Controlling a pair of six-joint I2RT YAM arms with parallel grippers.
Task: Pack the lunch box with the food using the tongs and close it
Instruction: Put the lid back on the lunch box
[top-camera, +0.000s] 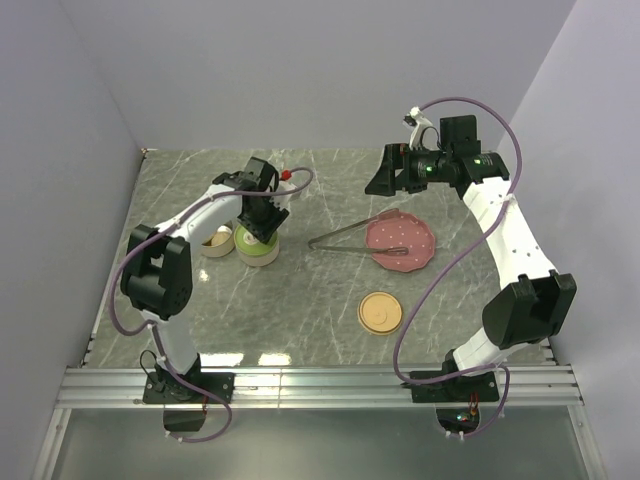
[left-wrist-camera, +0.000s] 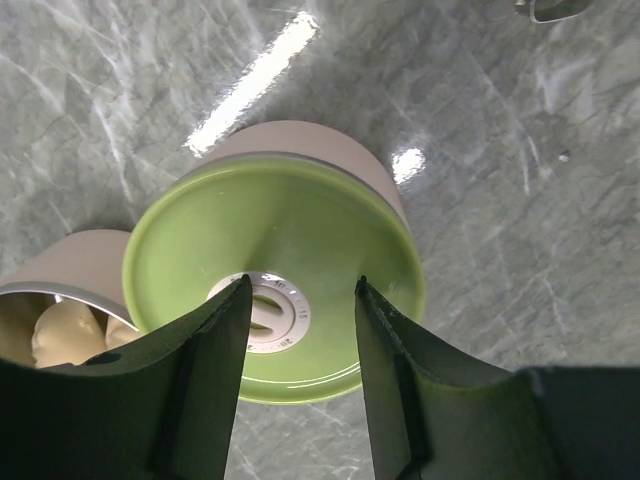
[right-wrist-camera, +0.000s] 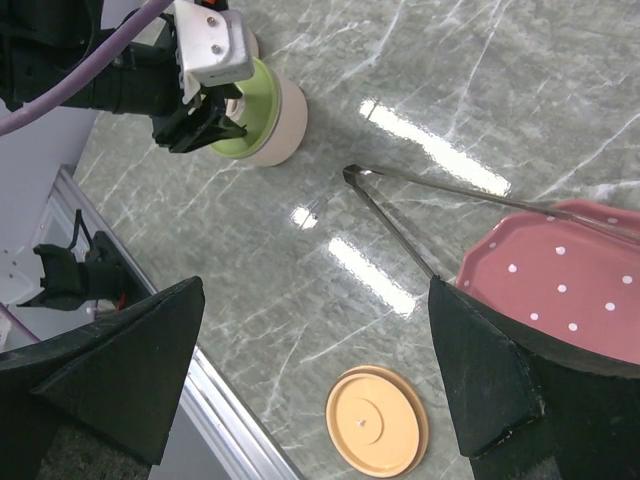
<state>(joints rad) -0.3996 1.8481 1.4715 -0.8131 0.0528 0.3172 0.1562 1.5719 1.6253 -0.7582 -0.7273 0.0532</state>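
Nearest the arm bases, a round tan lid (top-camera: 380, 313) is lying flat on the grey marbled worktop (top-camera: 300, 290). It is probably waiting there to close a container later. Behind it the tongs (top-camera: 352, 236) are resting with nobody holding them, their tips on the pink dotted plate (top-camera: 418, 228) and their joined end on the worktop. The plate is showing no food.

To the left, the left end effector (left-wrist-camera: 302, 290) is hanging directly over the green lid (left-wrist-camera: 290, 215) of one lunch box container. Its fingers are released and standing on both sides of the lid's centre knob, gripping nothing. I judge it is lined up this way for handling that lid. Just beside it, an open container (left-wrist-camera: 75, 265) is holding pale beige food balls (left-wrist-camera: 60, 330); red-orange chunks I cannot see.

Farther back, the right end effector (top-camera: 392, 183) is hovering above the worktop, released wide and empty. Plain pale walls (top-camera: 300, 70) are enclosing the worktop, and lamps are reflecting as bright strips on its glossy surface.
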